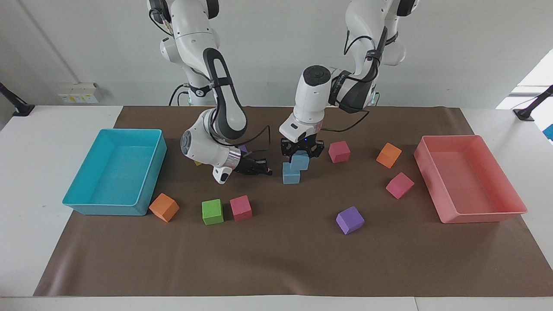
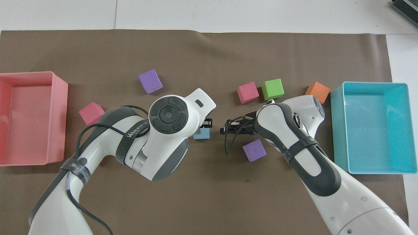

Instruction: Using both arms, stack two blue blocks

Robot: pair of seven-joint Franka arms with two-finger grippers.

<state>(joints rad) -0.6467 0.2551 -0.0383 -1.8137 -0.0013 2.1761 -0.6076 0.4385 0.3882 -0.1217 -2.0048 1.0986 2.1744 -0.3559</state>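
One blue block [image 1: 291, 176] sits on the brown mat [image 1: 276, 259] near the middle of the table. The second blue block [image 1: 300, 162] is up in the air, clamped in the left gripper [image 1: 302, 152], which hangs over the resting block; the held block overlaps the lower one's top corner in the facing view and is set off toward the left arm's end, and I cannot tell whether the two touch. From overhead the left arm's wrist covers the held block, but much of the resting block shows.

The right gripper [image 1: 262, 170] is low over the mat just beside the resting block, toward the right arm's end, pointing sideways at it with its fingertips together and nothing between them. It does not touch the block.

Around them lie other cubes: a pink cube [image 1: 339, 151] and an orange cube [image 1: 389, 155] toward the left arm's end, another pink cube [image 1: 399, 185] near the pink tray [image 1: 436, 190], and a purple cube [image 1: 350, 220] farther from the robots. Toward the right arm's end sit a green cube [image 1: 212, 211], a pink cube [image 1: 240, 208] touching it or nearly so, and an orange cube [image 1: 164, 207] just beside the blue tray [image 1: 149, 190]. Another purple cube [image 2: 254, 150] shows beside the right arm in the overhead view.
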